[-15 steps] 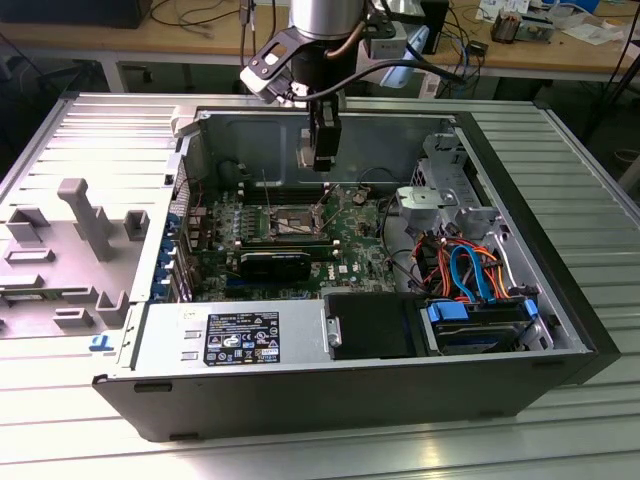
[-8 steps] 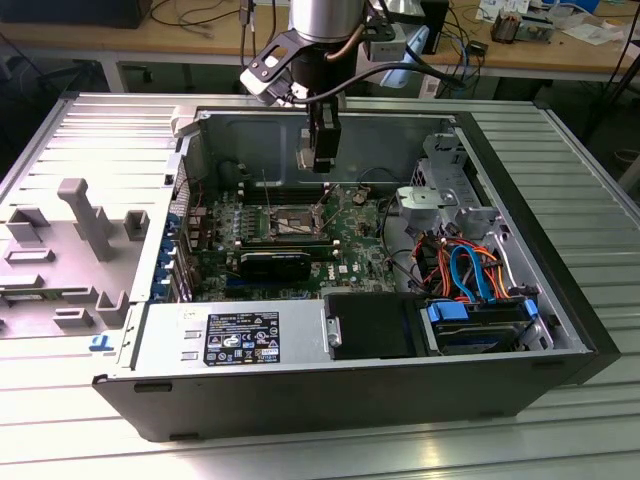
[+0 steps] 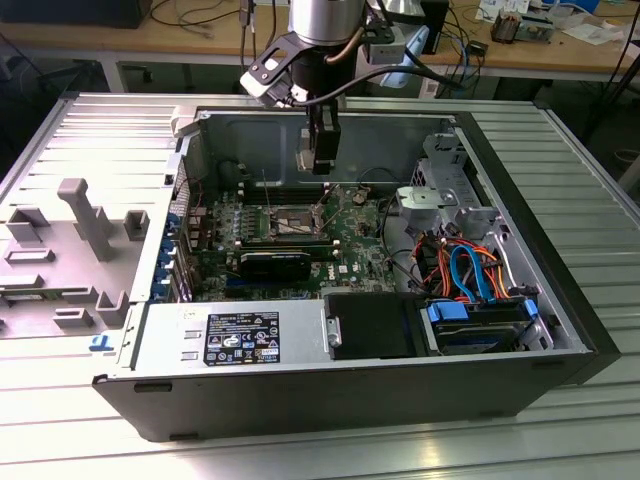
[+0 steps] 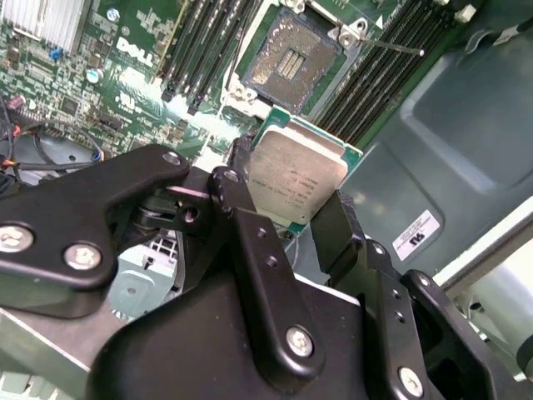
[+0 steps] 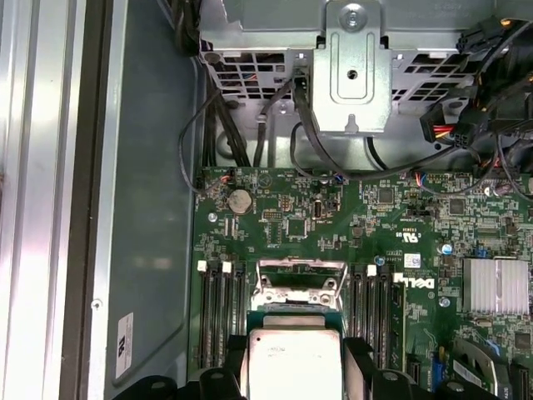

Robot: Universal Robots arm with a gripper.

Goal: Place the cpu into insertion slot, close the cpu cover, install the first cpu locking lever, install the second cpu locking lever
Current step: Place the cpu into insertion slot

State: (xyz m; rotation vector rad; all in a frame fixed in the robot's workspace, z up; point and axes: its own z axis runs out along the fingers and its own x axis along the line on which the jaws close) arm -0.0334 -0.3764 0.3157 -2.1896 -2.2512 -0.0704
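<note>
Dull silver-grey metal is lying nearest to us in both wrist views: the cpu (image 4: pixel 296 175) (image 5: pixel 293 367), green-edged. The gripper (image 4: pixel 287 198) (image 5: pixel 296 354) is clamping it, with black fingers (image 4: pixel 241 208) pressing on two opposite edges. The chip is hanging in the air, apart from the board.

Just past it, in the second wrist view, we are looking at the insertion slot (image 4: pixel 290 62), which is lying uncovered with its dark centre showing inside a silver rim. Rows of long black memory slots (image 4: pixel 204 50) are flanking it on both sides. A thin metal lever (image 4: pixel 391 46) is sticking out across the rows on one side. Farther along the green motherboard (image 5: pixel 333 225), in the first wrist view, we are noticing a coin battery (image 5: pixel 240 200), a finned silver heatsink (image 5: pixel 495 287) and a grey drive cage (image 5: pixel 350 67) with dark cables trailing under it.

In the exterior view the arm (image 3: pixel 322 20) is coming down from above, its wrist reaching into the open computer case (image 3: pixel 350 395). The gripper (image 3: pixel 322 150) is pointing straight down and hovering above the slot (image 3: pixel 292 222). Toward the exterior view's right, blue and orange cables (image 3: pixel 470 270) are looping over a drive bay. A labelled power supply (image 3: pixel 230 335) is filling the near corner.

The case is resting on a ribbed aluminium table (image 3: pixel 560 160). A grey moulded fixture (image 3: pixel 70 240) is lying on it at the exterior view's left. Beyond the table, a wooden workbench (image 3: pixel 200 40) is carrying loose wires and small parts.
</note>
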